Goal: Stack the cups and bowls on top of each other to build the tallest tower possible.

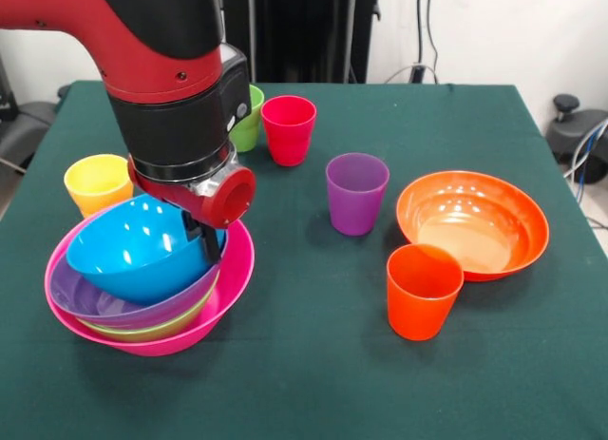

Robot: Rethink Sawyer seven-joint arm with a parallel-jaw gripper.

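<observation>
A: Nearest the camera, what do you see?

B: The orange cup (423,290), upright at about four o'clock on the green table (313,364). Just behind it, at three o'clock, sits the orange bowl (472,223), the two touching or nearly so.

A: And the tower?

B: At about eight o'clock. The pink bowl (228,286) is the base; inside it a green bowl (152,330) shows only as a thin rim, then the purple bowl (90,296), then the blue bowl (138,248) on top, tilted.

A: The gripper?

B: The gripper (204,240) comes down over the blue bowl's right rim. A dark finger (210,244) lies against that rim. Whether the jaws are clamped on it or parted, I cannot tell; the wrist hides them.

A: Farther back?

B: The purple cup (356,193) stands near the centre. The yellow cup (98,183) is at nine o'clock, just behind the tower. At twelve, the red cup (288,129), and the green cup (249,119) beside it, half hidden by the arm (161,60).
</observation>
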